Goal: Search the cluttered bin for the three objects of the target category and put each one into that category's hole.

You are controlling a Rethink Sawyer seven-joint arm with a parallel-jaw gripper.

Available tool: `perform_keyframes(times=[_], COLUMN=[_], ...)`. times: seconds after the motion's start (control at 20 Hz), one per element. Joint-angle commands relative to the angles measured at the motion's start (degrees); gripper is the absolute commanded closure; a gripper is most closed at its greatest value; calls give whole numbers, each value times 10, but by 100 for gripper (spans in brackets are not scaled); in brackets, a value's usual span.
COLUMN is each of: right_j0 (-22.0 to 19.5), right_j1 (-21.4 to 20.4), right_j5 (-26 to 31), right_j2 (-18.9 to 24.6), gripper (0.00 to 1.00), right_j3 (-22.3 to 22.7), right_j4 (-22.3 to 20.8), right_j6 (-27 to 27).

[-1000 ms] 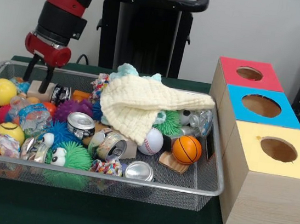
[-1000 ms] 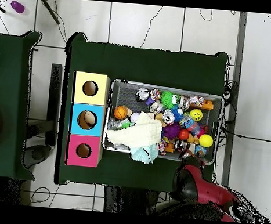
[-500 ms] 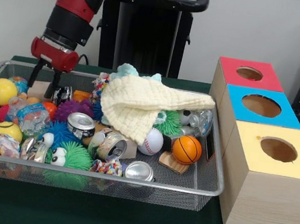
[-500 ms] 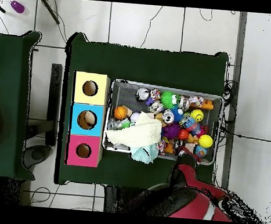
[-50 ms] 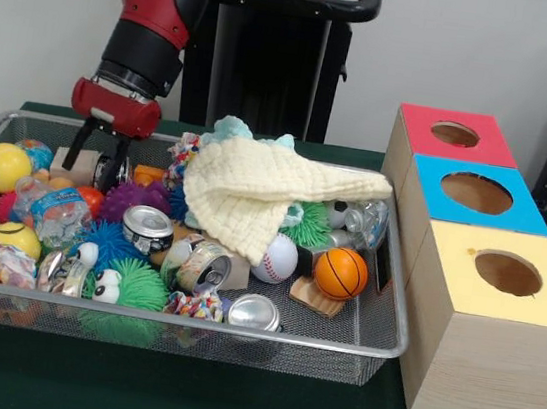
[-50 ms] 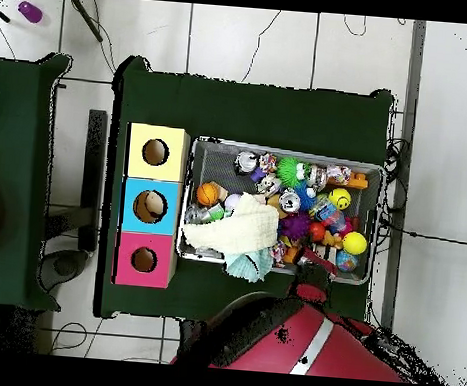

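In the front view, the claw [image 5: 99, 153] hangs low over the far left part of the wire bin [image 5: 375, 351], its two fingers apart and holding nothing. The tips stand just above a dark can [image 5: 112, 173] and beside a wooden block [image 5: 75, 165], so I judge the arm is here to search this corner, where things lie thickly. The target category is not named, so I cannot say which things are wanted. A cream cloth [image 5: 255, 194] lies spread over the middle of the pile and hides what is below it; it may cover some wanted things. A baseball [image 5: 276, 258] and a small basketball [image 5: 341, 273] rest near the bin's right wall, close to the three boxes [image 5: 485, 283], whose holes face upward to take things dropped from above.

In the overhead view, the boxes stand in one row touching the bin [image 6: 203, 147] on the green worktop [image 6: 255, 102], which keeps each carry short. The red arm [image 6: 296, 336] covers the claw here.
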Motion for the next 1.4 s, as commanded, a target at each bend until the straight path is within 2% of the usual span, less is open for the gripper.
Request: perform_keyframes(times=[0.05,0.4,0.65,1.05,1.4], right_j0=[3,3,6,9,-1], right_j1=[41,85,91,106,117], right_j5=[-60,-72,-65,-88,-106], right_j2=[-4,-39,-52,-60,-35], gripper=[0,0,0,0,0], right_j3=[-83,-122,-137,-149,-158], right_j4=[17,3,-11,-7,-7], right_j6=[-17,-57,-46,-36,2])
